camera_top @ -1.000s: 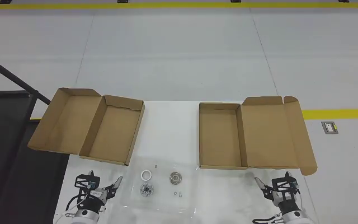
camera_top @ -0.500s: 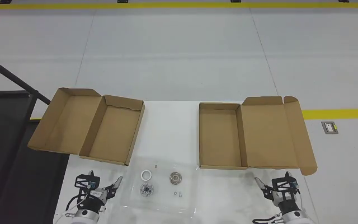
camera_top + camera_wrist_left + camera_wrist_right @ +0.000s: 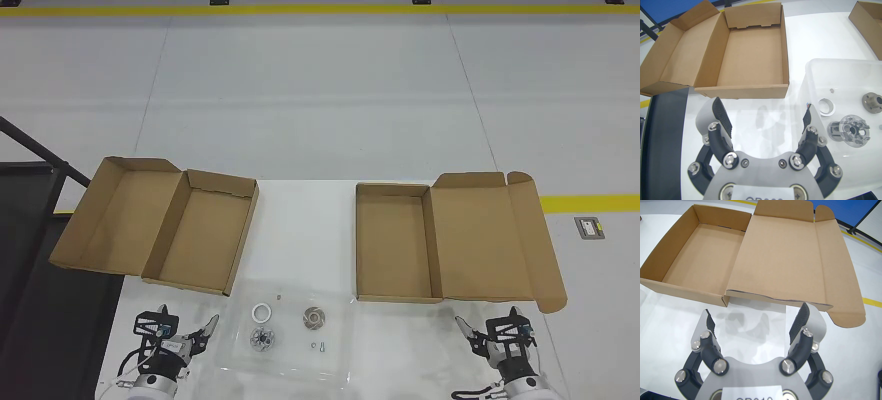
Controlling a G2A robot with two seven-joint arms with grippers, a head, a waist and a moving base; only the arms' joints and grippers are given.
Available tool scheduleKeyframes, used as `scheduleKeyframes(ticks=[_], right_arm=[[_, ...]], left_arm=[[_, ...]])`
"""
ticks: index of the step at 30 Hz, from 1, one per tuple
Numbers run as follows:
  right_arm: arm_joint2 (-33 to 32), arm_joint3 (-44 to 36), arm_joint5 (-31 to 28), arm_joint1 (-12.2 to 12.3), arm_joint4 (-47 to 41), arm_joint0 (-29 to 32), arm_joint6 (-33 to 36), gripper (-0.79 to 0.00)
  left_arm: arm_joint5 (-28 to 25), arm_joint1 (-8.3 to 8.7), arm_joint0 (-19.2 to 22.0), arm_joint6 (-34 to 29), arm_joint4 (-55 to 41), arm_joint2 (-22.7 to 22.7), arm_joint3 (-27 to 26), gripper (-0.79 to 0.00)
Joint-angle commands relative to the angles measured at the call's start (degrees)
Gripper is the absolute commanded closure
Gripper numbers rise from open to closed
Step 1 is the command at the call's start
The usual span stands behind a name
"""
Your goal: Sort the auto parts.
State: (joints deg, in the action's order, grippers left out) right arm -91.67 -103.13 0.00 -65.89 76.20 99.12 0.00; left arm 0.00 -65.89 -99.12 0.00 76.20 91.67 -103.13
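Wide table gap between left box and right box, clear bin walls around the parts.

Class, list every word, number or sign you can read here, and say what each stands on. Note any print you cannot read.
No text reads whole.
The left label on the left gripper: cut off at the edge.
The right label on the right gripper: cut off too.
The floor sign by the yellow line: too small.
The left box and the right box: no print seen.
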Motion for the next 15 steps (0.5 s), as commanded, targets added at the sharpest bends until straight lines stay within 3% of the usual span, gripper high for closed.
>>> scheduleKeyframes(ticks=[1, 15], right_arm=[[0.0, 0.0, 0.0, 0.0, 0.0, 0.0, 0.0, -0.784], [0.14, -0.83, -0.28, -0.01, 0.76, -0.18, 0.01, -0.785]], left_arm=[[0.0, 0.0, 0.0, 0.0, 0.0, 0.0, 0.0, -0.785], [0.0, 0.0, 0.0, 0.0, 0.0, 0.0, 0.0, -0.785]])
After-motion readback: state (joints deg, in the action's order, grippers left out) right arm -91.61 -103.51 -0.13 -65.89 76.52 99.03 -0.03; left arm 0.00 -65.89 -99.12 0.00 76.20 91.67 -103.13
